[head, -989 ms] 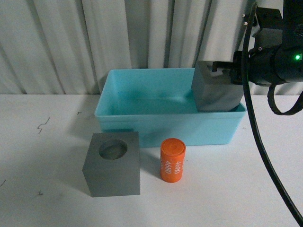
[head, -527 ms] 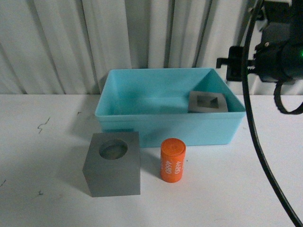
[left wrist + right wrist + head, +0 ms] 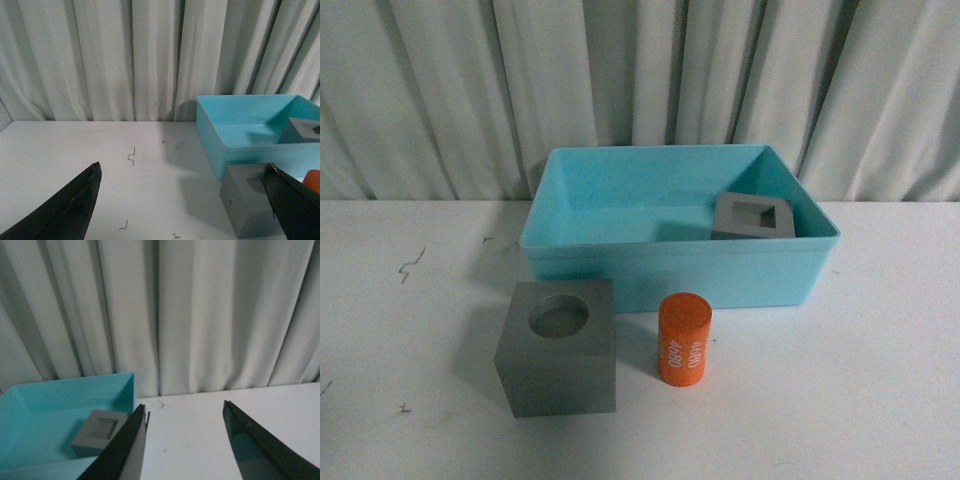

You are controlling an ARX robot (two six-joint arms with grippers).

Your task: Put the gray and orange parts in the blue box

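**Progress: one of three placed**

Inside the large light blue plastic box (image 3: 670,243), toward its right side, lay the matte gray cube with the square recess (image 3: 754,216), recess upward. The matte gray cube with the round recess (image 3: 560,345) and the small orange cylinder lettered "4680" (image 3: 684,338) stood on the white table (image 3: 840,400) just in front of the box. They were near each other but apart, probably leaving room for fingers to straddle either. Neither arm showed from the front. The left gripper (image 3: 181,172) hung with jaws spread wide and the right gripper with jaws partly open and closing, both empty, which looked like readiness for the next pick.
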